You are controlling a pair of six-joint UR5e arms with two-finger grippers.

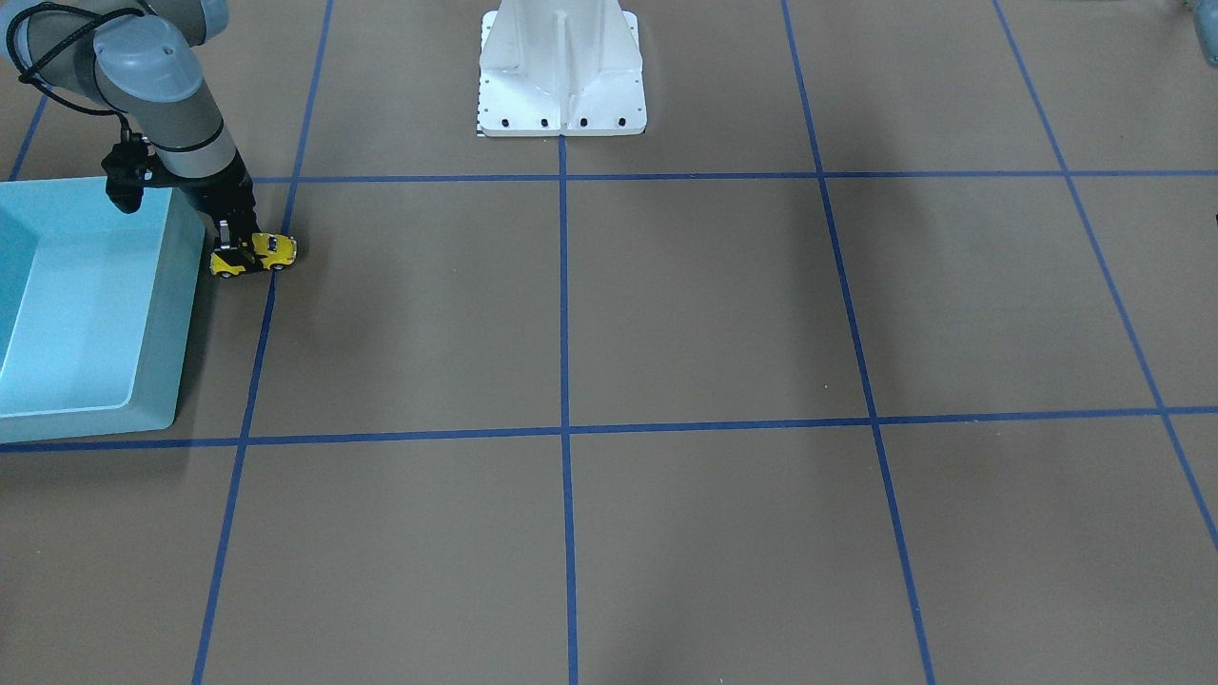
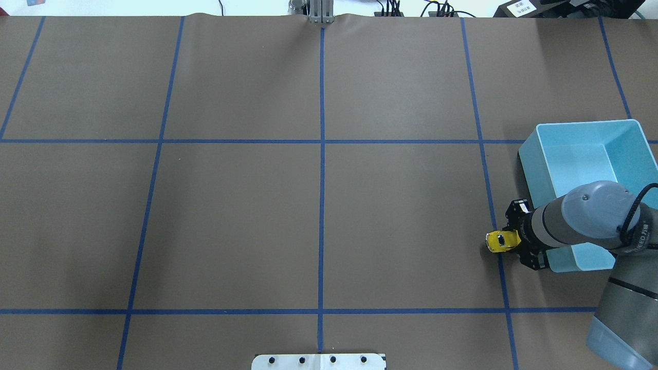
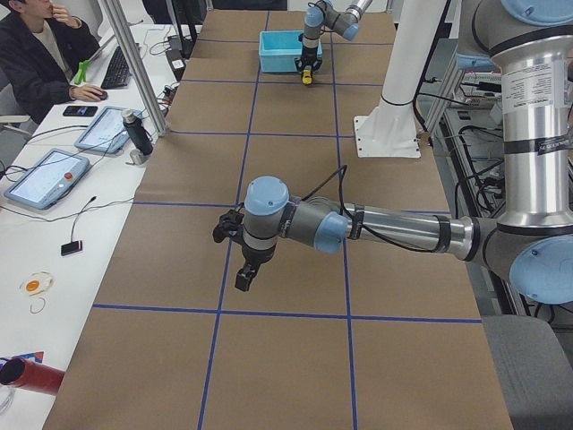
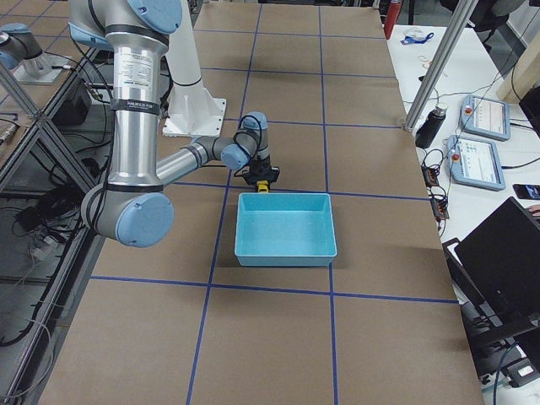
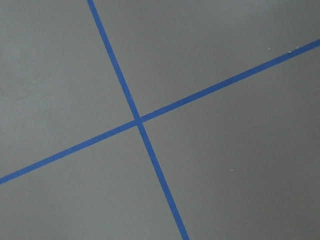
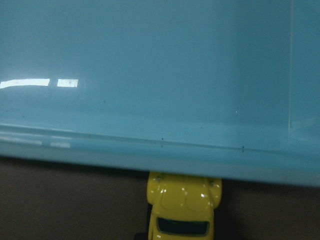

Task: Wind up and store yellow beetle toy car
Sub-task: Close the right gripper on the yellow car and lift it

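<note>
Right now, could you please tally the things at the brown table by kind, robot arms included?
Small yellow beetle-shaped toy car: 1
Light blue rectangular plastic bin: 1
White metal robot pedestal: 1
Grey robot arms, left arm and right arm: 2
Total: 5

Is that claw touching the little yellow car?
Touching. The front-facing view shows the right gripper clamped over the middle of the yellow beetle toy car, no gap.
</note>
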